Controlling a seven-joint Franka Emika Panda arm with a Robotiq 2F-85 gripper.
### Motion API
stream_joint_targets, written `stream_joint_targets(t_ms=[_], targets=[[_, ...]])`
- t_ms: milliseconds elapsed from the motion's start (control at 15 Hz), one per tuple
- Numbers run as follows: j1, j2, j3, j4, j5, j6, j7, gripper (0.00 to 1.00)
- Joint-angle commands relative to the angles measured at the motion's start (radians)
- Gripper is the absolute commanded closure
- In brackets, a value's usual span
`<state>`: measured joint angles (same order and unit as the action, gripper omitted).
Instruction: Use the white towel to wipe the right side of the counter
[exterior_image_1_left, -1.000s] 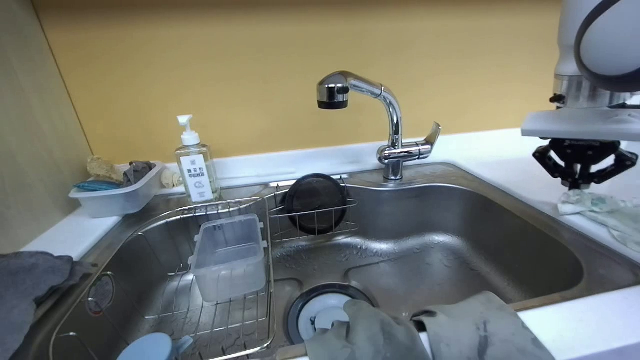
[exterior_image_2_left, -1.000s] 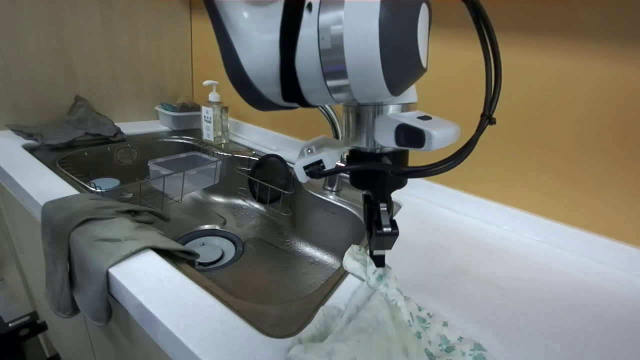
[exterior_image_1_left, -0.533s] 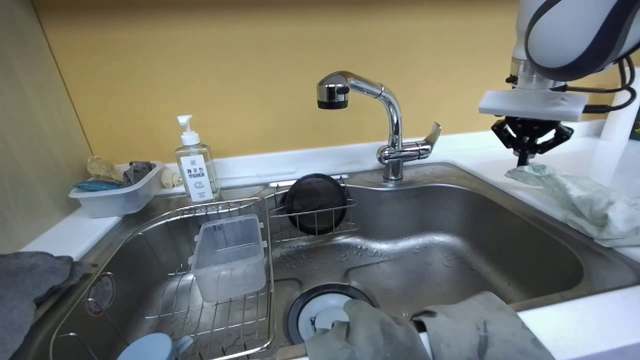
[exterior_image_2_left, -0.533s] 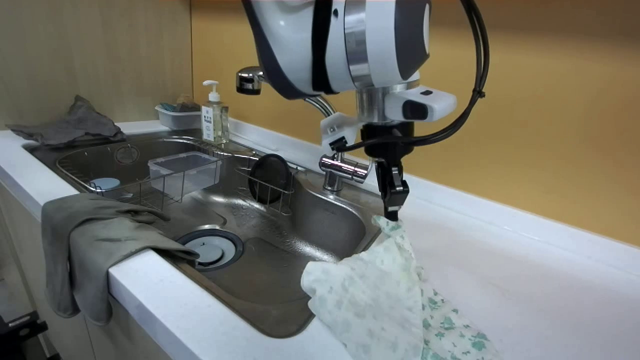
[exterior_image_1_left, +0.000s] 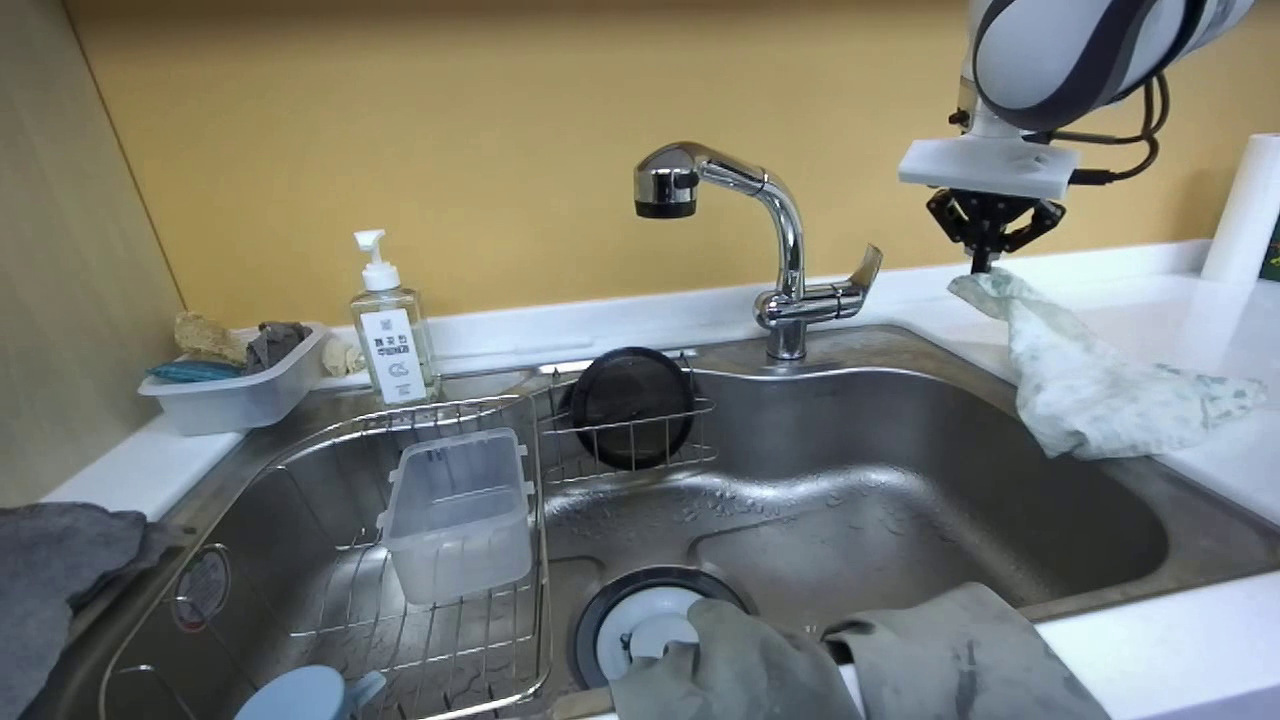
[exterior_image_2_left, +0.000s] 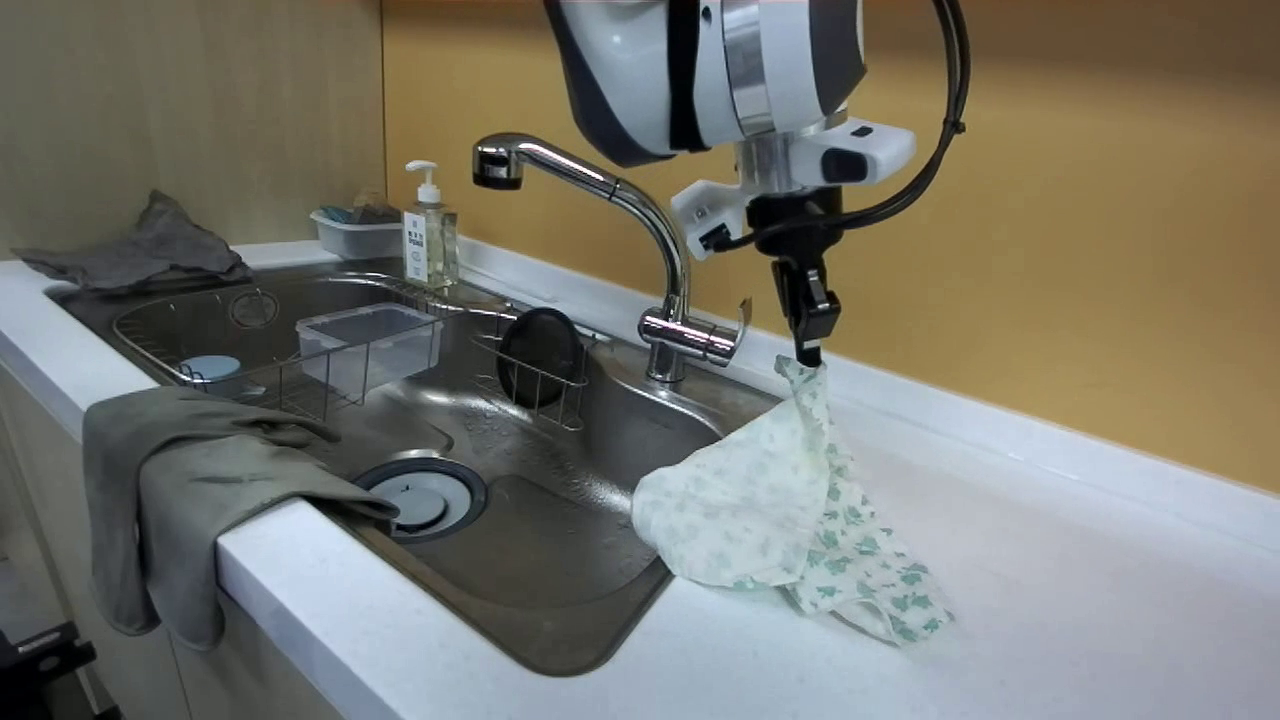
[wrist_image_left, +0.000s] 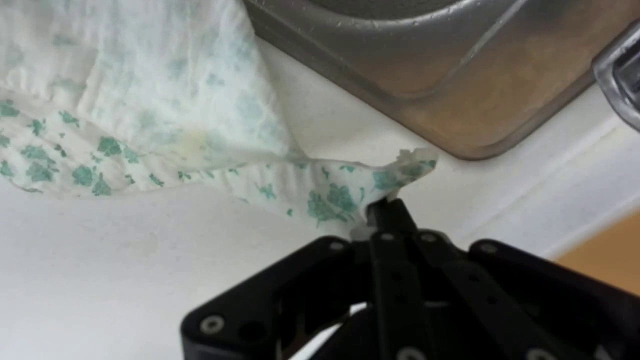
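White towel (exterior_image_2_left: 750, 500) lifted higher, gripper (exterior_image_2_left: 808, 357) pinching one end, fingertips (wrist_image_left: 392, 217) partly hidden, arm (exterior_image_2_left: 620, 70) cropped at top

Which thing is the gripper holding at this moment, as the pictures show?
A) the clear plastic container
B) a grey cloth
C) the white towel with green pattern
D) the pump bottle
C: in both exterior views the white towel hangs from the closed gripper, and the wrist view shows it pinched near one end.
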<state>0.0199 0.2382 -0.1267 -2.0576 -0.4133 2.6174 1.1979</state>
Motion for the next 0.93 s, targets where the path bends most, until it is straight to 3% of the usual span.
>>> stream_joint_targets(t_ms=[0, 400, 867], targets=[[0.025, -0.02, -0.057, 0.007, -0.047, -0.021, 0.052, 1.0], [-0.002, -0.123, -0.124, -0.152, -0.138, -0.089, 0.084, 1.0], [-0.069, -0.206, -0.076, -0.369, -0.048, -0.158, 0.005, 1.0]])
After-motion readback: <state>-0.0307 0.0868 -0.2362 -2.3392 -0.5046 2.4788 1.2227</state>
